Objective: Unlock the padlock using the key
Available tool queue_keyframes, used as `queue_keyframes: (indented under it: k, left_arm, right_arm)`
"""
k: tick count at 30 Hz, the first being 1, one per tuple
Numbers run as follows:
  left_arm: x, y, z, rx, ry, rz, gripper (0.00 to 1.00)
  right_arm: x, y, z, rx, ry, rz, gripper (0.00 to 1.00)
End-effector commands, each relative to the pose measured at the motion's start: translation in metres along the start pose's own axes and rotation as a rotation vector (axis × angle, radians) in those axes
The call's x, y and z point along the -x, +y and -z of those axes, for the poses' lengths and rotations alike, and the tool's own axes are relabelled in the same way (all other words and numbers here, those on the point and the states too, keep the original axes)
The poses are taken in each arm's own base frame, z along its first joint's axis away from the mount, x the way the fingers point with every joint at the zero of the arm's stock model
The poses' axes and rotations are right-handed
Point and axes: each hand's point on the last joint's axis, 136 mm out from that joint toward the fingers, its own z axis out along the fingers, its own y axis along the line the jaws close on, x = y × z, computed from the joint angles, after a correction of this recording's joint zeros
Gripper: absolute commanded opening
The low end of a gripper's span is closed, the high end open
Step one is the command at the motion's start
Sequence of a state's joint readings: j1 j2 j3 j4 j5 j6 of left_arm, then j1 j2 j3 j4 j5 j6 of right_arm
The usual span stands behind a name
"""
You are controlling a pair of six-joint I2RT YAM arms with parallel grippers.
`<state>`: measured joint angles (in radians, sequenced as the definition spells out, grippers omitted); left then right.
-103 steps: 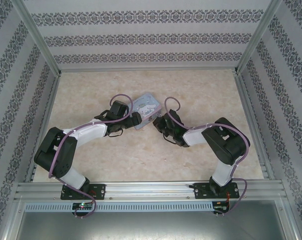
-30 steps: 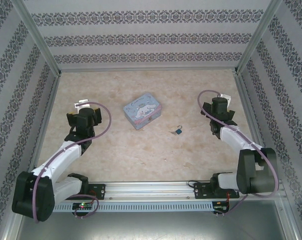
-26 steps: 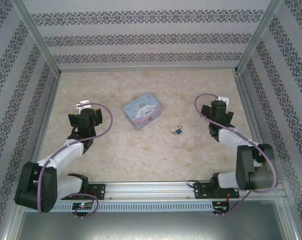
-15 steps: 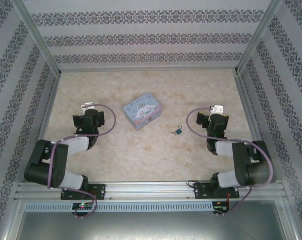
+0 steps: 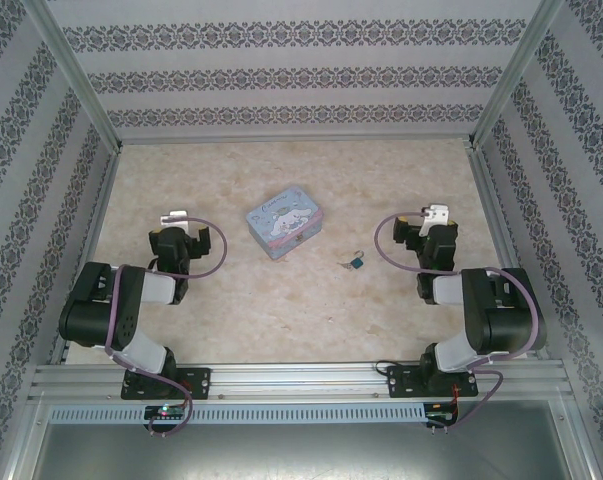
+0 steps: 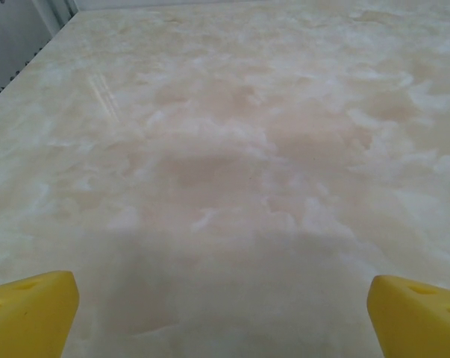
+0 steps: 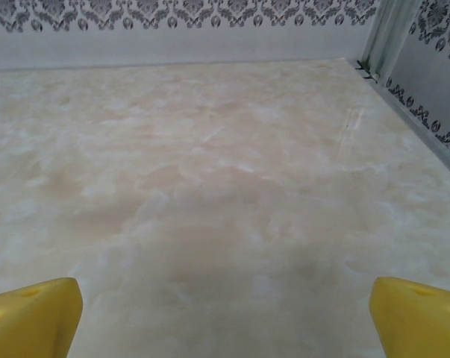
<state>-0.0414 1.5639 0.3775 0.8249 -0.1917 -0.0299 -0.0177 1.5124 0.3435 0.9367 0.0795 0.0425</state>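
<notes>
The tiny teal-blue padlock [image 5: 357,263] lies on the marble table right of centre, its thin silvery shackle pointing toward the back wall. The key lies just left of it. My left gripper [image 5: 185,234] hovers at the left of the table, far from the padlock. It is open, with its yellow fingertips [image 6: 30,315] wide apart over bare table and nothing between them [image 6: 225,321]. My right gripper [image 5: 429,232] sits a short way right of the padlock. It is also open, its yellow fingertips [image 7: 32,317] spread over bare table [image 7: 225,321].
A pale-blue cartoon-printed tin box [image 5: 285,220] stands shut at the table's centre, up and left of the padlock. Patterned walls [image 5: 301,75] and metal posts enclose the table on three sides. Both arms are folded back close to their bases.
Both arms have drawn back from the tin and folded toward their bases, the grippers sliding out to the sides. The padlock and tin have stayed put over the last second.
</notes>
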Motion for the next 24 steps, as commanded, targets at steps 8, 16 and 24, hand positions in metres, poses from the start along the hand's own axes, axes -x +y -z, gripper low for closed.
queue_keyframes:
  k: [8, 16, 24]
  left_arm:
    - [0.018, -0.004, -0.004, -0.058, -0.045, 0.031, 0.99]
    - [0.018, -0.004, -0.004, -0.057, -0.044, 0.029, 0.99]
    - [0.017, -0.005, -0.005, -0.057, -0.043, 0.027, 1.0]
  right_arm:
    - [0.01, 0.008, -0.001, -0.048, -0.026, 0.018, 0.98]
    - [0.01, 0.008, -0.001, -0.044, -0.024, 0.017, 0.98]
    - [0.009, 0.023, -0.004, 0.078, -0.007, 0.033, 0.98]
